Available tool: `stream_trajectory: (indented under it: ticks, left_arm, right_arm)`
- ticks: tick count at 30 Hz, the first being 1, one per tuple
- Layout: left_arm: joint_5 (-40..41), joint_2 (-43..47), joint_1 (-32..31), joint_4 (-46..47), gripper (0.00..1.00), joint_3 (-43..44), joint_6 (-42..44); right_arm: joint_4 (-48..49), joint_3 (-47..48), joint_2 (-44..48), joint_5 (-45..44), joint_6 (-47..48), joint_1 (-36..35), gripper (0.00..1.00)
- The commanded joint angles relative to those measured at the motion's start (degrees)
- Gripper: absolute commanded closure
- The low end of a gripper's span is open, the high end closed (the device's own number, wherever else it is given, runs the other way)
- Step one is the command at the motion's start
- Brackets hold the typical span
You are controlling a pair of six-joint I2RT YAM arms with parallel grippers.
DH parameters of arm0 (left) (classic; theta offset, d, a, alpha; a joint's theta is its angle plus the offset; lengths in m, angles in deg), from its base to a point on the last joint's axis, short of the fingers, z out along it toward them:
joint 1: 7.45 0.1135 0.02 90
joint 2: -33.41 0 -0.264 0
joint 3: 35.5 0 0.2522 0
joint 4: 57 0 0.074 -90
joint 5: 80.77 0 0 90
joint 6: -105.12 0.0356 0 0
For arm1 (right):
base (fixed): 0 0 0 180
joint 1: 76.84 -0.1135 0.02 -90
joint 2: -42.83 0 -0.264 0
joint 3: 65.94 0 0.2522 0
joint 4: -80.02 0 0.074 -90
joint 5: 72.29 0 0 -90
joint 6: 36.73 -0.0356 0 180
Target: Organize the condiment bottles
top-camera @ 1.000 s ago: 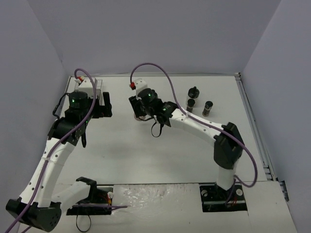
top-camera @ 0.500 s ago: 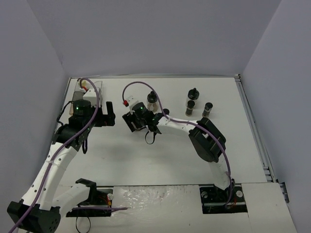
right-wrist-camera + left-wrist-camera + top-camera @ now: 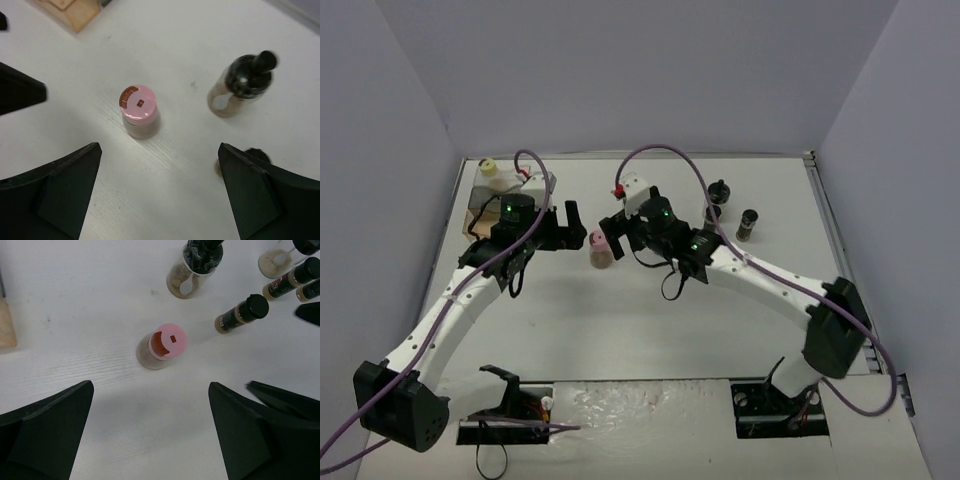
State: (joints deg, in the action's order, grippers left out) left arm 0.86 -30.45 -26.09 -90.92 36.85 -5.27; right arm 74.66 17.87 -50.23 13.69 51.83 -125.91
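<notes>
Condiment bottles: pink-capped jar [image 3: 603, 248] stands upright on the table [image 3: 620, 330], between the 2 grippers. Left gripper [image 3: 151, 390] and right gripper [image 3: 160, 150] are both spread wide, gripping nothing and clear of the jar. Knob-topped jar [image 3: 240, 85] nearby is blurred in the right wrist view. 1 black cap [image 3: 256, 155] is half hidden behind a finger. Wooden rack [image 3: 70, 12] is cut off at the frame edge. In the top view the right arm covers part of the jar group. Yellow-capped jar [image 3: 490, 170] sits far left.

Pink-capped jar [image 3: 603, 250] — upright, just beside left gripper [image 3: 574, 228].
</notes>
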Motion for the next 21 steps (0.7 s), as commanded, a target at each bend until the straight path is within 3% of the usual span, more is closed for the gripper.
stream_trajectory:
  ticks: [1,8,14,21]
  left_arm:
    - [-3.41,-4.74,-1.96,8.74,0.03,4.00,1.11]
    - [1.66,-14.05,-6.18,6.82,0.03,8.77,-0.92]
    - [11.20,-20.55,-10.28,6.95,0.03,10.41,-5.73]
    - [16.78,-26.97,-12.37,3.37,0.03,13.04,-9.20]
  right_arm:
    - [-3.56,-3.47,15.21,-5.23,-0.50,1.67,0.00]
    - [-6.41,-10.02,30.95,-10.61,-2.97,4.74,0.00]
    - [-7.53,-13.71,36.82,-12.05,-4.28,8.38,0.00]
    - [-8.14,-15.61,39.97,-11.45,-4.54,9.69,0.00]
